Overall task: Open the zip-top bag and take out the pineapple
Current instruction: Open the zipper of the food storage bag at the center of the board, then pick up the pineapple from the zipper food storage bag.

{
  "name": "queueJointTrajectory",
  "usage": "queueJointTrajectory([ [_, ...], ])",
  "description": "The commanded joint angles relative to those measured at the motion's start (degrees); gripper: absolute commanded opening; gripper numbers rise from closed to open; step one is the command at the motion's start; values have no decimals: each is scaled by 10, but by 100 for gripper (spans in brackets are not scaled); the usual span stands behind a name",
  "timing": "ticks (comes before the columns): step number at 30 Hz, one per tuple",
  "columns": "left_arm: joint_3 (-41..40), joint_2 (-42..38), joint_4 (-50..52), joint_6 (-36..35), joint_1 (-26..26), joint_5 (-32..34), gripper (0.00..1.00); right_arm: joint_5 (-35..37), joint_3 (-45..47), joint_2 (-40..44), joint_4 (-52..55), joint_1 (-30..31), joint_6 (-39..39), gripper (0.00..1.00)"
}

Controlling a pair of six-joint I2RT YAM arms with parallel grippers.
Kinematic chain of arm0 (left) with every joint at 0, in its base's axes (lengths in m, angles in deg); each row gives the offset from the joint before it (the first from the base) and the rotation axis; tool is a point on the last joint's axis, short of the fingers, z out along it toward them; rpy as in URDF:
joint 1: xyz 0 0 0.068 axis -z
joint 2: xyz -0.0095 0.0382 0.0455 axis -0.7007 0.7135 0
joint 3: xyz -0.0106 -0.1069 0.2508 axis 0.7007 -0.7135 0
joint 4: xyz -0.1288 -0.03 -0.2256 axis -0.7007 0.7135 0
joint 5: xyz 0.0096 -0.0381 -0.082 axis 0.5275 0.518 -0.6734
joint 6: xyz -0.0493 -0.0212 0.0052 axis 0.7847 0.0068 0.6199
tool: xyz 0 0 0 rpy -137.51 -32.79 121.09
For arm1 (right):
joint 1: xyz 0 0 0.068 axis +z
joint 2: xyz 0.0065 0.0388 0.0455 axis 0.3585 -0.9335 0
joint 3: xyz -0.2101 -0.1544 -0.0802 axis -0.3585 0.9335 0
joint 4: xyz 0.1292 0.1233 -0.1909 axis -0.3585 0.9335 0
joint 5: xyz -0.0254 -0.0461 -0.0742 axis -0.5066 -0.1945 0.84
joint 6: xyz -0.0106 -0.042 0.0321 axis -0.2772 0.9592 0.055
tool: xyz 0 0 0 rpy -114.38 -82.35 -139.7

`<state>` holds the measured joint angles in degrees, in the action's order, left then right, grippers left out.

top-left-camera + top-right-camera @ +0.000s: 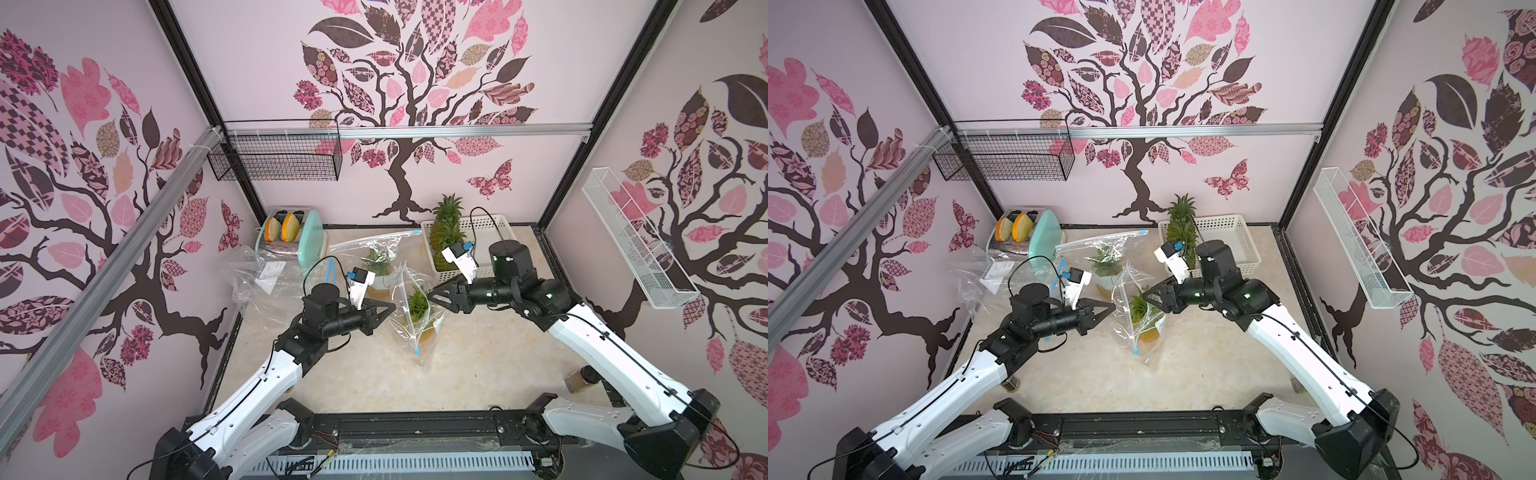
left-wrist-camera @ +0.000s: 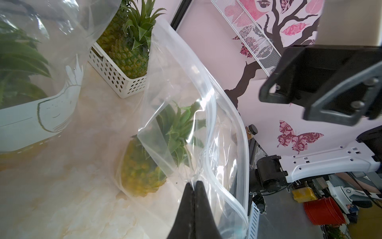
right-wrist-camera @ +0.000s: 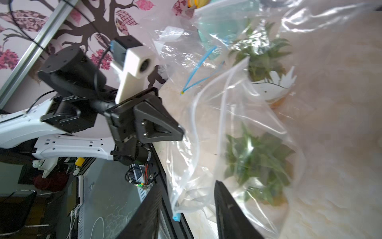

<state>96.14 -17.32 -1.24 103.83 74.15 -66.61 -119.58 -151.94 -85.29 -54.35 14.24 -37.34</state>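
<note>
Pinching thin film at the mouth of the zip-top bag (image 1: 402, 291), left tool (image 2: 194, 183) is clamped together on it; a hard pull could slip or tear. Pineapple (image 2: 140, 173) sits inside the bag on table (image 1: 374, 374), robot-side of white basket (image 2: 115, 78). Right tool (image 3: 188, 184), jaws apart beside the mouth, grips nothing, so the bag may topple.

pineapple (image 1: 419, 307) in zip-top bag (image 1: 422, 355), basket (image 1: 490, 232) behind right, toaster (image 1: 309, 239) behind left
</note>
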Motion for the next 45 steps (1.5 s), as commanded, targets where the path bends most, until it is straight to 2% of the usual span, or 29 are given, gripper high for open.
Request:
queueJointTrajectory([
  [1,-14,3,-53,14,4,1,0,19,-29,-25,42,37,-8,45],
  [9,-40,6,-95,32,5,3,0,30,-9,-90,17,54,-40,44],
  [17,-53,3,-122,32,7,2,0,189,-27,-97,71,56,-51,45],
  [26,-59,34,-164,44,9,-11,0,255,-43,-96,112,61,-42,52],
  [35,-57,50,-187,46,15,-18,0,285,-63,-140,96,61,-35,57],
  [45,-66,36,-184,41,15,-21,0,300,-83,-183,91,61,-30,58],
])
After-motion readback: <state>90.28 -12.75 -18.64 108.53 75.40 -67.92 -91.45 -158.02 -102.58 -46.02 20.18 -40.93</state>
